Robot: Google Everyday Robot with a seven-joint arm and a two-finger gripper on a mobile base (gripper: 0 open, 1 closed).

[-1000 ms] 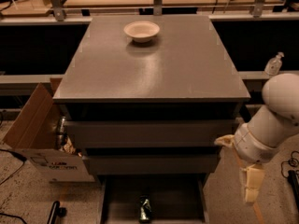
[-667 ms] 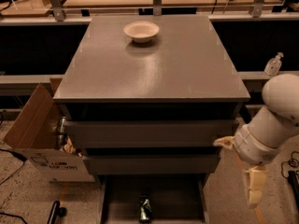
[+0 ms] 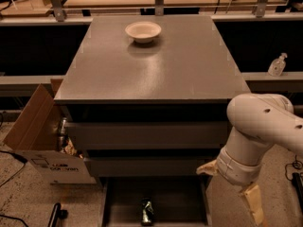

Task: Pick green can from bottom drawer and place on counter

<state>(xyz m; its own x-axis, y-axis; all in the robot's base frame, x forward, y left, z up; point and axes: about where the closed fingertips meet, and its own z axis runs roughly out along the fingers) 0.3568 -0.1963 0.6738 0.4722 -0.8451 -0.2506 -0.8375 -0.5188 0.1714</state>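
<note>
The green can [image 3: 147, 212], small and dark with pale markings, stands near the front of the open bottom drawer [image 3: 124, 200]. Right of the drawer, low down, hangs the gripper [image 3: 253, 206], wide open. Above, the glossy grey counter [image 3: 156, 74] carries a white bowl [image 3: 143, 31]. A cardboard box [image 3: 33, 136] sits on the left.

White bowl [image 3: 143, 31]: upright on the far middle of the counter [image 3: 156, 74]. Clear pump bottle [image 3: 277, 65]: upright on the right-hand ledge [image 3: 260, 76]. Open cardboard box [image 3: 40, 141]: on the speckled floor [image 3: 28, 202], against the cabinet's [image 3: 147, 135] left side. Black cable [image 3: 297, 164]: at the right edge, near the claw [image 3: 253, 207], which hangs low beside the cabinet.
</note>
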